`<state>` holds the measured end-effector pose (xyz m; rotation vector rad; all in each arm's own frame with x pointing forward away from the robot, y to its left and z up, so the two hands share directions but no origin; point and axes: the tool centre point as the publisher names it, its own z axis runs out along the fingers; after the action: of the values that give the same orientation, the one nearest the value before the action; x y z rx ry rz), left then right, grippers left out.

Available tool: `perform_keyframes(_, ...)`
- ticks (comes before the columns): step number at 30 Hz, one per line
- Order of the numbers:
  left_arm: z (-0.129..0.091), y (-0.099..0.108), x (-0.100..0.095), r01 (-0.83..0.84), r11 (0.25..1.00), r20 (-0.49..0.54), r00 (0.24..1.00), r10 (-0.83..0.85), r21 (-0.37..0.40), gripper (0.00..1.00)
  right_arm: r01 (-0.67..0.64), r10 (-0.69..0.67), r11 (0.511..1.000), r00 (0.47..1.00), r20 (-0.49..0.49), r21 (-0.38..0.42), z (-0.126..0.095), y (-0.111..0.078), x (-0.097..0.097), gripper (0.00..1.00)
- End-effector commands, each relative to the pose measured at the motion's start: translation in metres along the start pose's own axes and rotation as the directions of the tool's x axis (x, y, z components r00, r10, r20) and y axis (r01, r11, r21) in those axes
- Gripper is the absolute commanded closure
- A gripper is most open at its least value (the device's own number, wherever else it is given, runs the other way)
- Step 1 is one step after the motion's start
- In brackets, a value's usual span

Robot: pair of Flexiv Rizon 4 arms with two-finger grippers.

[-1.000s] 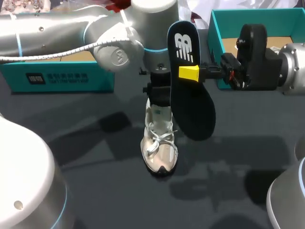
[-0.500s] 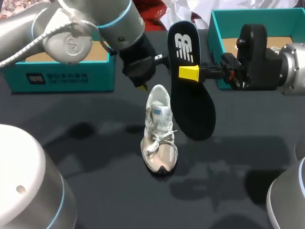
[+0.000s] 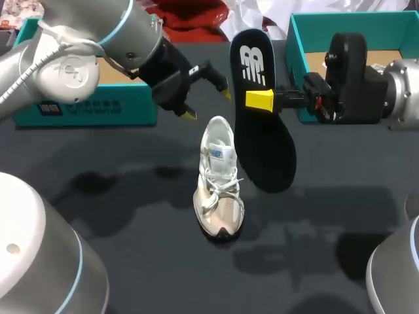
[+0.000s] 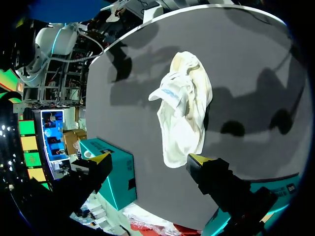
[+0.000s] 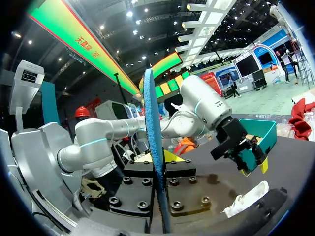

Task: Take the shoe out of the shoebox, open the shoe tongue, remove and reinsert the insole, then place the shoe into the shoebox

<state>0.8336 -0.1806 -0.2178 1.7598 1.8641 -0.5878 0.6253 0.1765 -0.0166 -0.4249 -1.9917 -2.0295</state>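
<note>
Insole (image 3: 265, 152) clamped in right gripper (image 3: 257, 100) (shoe (image 3: 219, 176) apart).

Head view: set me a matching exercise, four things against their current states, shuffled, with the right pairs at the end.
Things
1. insole
2. shoe
3. left gripper
4. right gripper

States
A. open, holding nothing
B. resting on the table, laces up
C. shut on a thing
D. held up off the table, clamped from two sides

Pairs: 1-D, 2-B, 3-A, 4-C
</note>
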Motion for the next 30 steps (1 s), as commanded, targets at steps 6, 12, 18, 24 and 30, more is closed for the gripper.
perform_keyframes(6, -0.005, 0.009, -0.007, -0.05, 0.999, 0.365, 0.93, 0.039, 0.021, 0.0, 0.0, 0.0, 1.0, 1.0, 0.001, -0.002, 0.002, -0.001, 0.0, 1.0)
perform_keyframes(12, -0.001, 0.007, -0.008, -0.081, 0.996, 0.375, 0.925, 0.062, 0.034, 0.0, 0.0, 0.0, 1.0, 1.0, 0.001, -0.002, 0.002, -0.001, 0.0, 1.0)
perform_keyframes(18, 0.013, 0.011, -0.016, -0.073, 0.997, 0.43, 0.9, 0.066, 0.0, 0.0, -0.078, 0.078, 0.997, 0.997, -0.004, 0.025, -0.003, 0.016, -0.035, 1.0)
perform_keyframes(24, 0.01, 0.018, -0.019, -0.017, 1.0, 0.491, 0.871, 0.027, -0.026, 0.0, -0.164, 0.164, 0.986, 0.984, -0.066, 0.016, -0.016, 0.024, -0.092, 1.0)
perform_keyframes(30, 0.006, 0.026, -0.021, -0.007, 1.0, 0.517, 0.856, 0.011, -0.01, 0.0, -0.234, 0.233, 0.972, 0.97, -0.064, -0.002, -0.022, 0.023, -0.108, 1.0)
